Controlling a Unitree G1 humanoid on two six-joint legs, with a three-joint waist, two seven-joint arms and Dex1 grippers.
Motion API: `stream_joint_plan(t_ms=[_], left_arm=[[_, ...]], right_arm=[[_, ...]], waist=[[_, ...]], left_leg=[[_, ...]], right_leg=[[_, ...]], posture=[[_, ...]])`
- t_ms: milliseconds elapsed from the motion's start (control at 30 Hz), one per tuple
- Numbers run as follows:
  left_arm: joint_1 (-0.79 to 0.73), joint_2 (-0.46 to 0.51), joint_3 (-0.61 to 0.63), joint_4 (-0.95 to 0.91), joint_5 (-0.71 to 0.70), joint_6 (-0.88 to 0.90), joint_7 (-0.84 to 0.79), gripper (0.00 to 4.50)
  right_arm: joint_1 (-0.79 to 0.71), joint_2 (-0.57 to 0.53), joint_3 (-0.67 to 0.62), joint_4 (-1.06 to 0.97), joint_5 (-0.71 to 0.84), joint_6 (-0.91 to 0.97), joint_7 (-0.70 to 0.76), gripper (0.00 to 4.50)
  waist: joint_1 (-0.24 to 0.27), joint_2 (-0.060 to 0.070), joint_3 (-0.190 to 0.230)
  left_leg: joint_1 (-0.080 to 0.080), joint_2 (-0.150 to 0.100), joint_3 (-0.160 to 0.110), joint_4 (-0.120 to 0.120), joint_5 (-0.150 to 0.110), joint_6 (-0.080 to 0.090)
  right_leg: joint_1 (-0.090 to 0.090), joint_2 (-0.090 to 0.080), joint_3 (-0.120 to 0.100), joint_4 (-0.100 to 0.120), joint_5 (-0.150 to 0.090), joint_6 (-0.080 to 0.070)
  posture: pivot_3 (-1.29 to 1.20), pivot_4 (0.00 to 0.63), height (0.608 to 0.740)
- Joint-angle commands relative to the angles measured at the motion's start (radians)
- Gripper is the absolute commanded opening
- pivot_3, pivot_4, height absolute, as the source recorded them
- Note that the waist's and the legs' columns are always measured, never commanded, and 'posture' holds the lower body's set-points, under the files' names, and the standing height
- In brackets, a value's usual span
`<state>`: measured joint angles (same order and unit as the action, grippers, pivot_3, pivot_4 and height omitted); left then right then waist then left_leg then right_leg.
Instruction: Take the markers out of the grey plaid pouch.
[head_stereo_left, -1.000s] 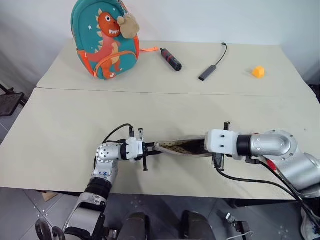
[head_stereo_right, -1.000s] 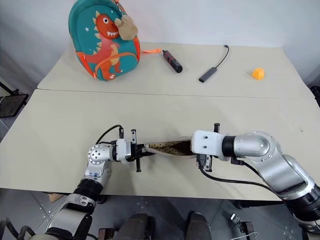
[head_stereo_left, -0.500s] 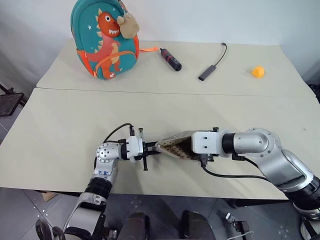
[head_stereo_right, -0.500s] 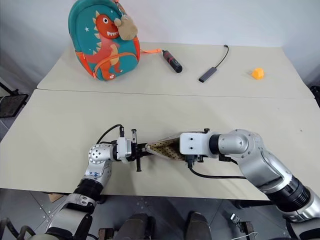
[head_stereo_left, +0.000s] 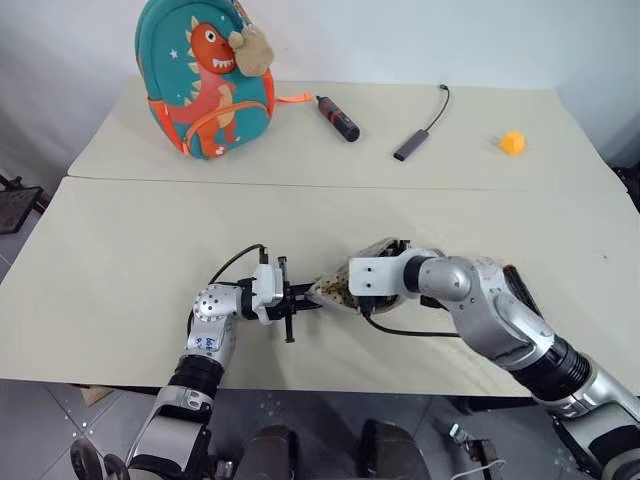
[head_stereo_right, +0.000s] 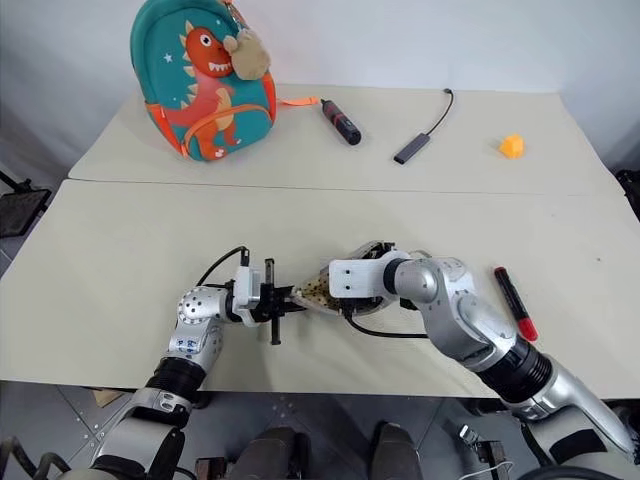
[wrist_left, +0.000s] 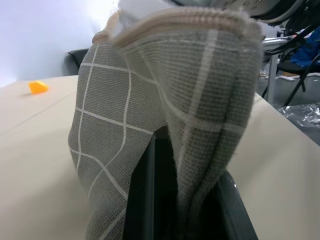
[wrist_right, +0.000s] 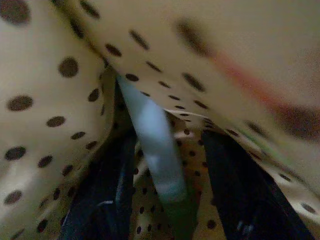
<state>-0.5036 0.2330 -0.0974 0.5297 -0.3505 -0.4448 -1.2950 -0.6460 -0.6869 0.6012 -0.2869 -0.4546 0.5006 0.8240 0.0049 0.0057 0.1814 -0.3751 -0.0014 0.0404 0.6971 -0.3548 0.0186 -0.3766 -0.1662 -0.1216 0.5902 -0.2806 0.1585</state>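
Observation:
The grey plaid pouch (head_stereo_left: 337, 289) lies bunched near the table's front edge, its beige dotted lining showing at the mouth. My left gripper (head_stereo_left: 303, 298) is shut on the pouch's left corner; in the left wrist view the plaid cloth (wrist_left: 150, 120) is pinched between the fingers. My right gripper (wrist_right: 170, 200) reaches inside the pouch, open, with a black finger (wrist_right: 102, 192) on each side of the light green marker (wrist_right: 157, 150). The red marker with a black end (head_stereo_right: 513, 303) lies on the table to the right of the pouch.
At the back of the far table stand a teal dinosaur backpack (head_stereo_left: 205, 75), a black-and-red cylinder tool (head_stereo_left: 338, 117), a dark dongle with a cable (head_stereo_left: 415, 143) and a small orange thing (head_stereo_left: 512, 142). A seam (head_stereo_left: 150, 180) splits the two tables.
My right gripper has pushed leftward deeper into the pouch and opened, bunching the pouch up. The forearm swung aside, uncovering the red marker on the table. The left gripper stayed put.

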Motion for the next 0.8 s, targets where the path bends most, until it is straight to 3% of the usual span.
stream_joint_plan(t_ms=[33, 133, 367, 700, 800], left_arm=[[0.002, -0.011, -0.012, -0.037, -0.023, -0.002, -0.045, 0.0], [-0.003, -0.015, -0.01, -0.032, -0.02, -0.001, -0.046, 0.0], [-0.01, -0.017, -0.001, -0.024, -0.013, -0.011, -0.037, 0.0], [-0.005, -0.008, 0.013, -0.022, -0.014, -0.014, -0.037, 0.0], [-0.011, 0.0, 0.02, -0.015, -0.015, -0.015, -0.04, 0.0]], right_arm=[[0.019, 0.026, 0.015, 0.086, -0.045, -0.043, -0.017, 2.19], [0.025, 0.057, 0.017, 0.148, -0.025, -0.081, 0.015, 2.19], [0.013, 0.038, -0.045, 0.168, -0.012, -0.186, 0.053, 0.51], [0.067, -0.064, -0.211, 0.04, 0.145, -0.321, 0.177, 0.48], [0.128, -0.109, -0.307, -0.01, 0.341, -0.411, 0.277, 0.48]], waist=[[-0.006, 0.0, 0.0], [-0.01, -0.002, -0.001], [-0.01, -0.003, -0.002], [-0.003, -0.003, -0.001], [-0.002, -0.003, -0.001]], left_leg=[[0.0, 0.0, 0.0, 0.0, 0.0, 0.0], [0.001, 0.001, 0.0, 0.0, 0.0, 0.0], [0.003, 0.002, 0.0, 0.0, 0.0, -0.001], [0.001, 0.001, 0.0, 0.0, 0.0, -0.001], [0.001, 0.001, 0.0, -0.001, 0.0, -0.001]], right_leg=[[0.0, 0.0, 0.0, 0.0, 0.0, 0.0], [0.0, 0.001, 0.0, 0.0, 0.0, 0.0], [0.002, 0.001, 0.001, 0.001, 0.0, 0.0], [0.001, 0.001, 0.0, -0.001, 0.0, 0.0], [0.001, 0.001, 0.0, -0.001, 0.0, 0.0]], posture=[[0.0, 0.15, 0.74], [0.0, 0.15, 0.74], [0.0, 0.15, 0.74], [0.0, 0.15, 0.74], [0.0, 0.15, 0.74]])
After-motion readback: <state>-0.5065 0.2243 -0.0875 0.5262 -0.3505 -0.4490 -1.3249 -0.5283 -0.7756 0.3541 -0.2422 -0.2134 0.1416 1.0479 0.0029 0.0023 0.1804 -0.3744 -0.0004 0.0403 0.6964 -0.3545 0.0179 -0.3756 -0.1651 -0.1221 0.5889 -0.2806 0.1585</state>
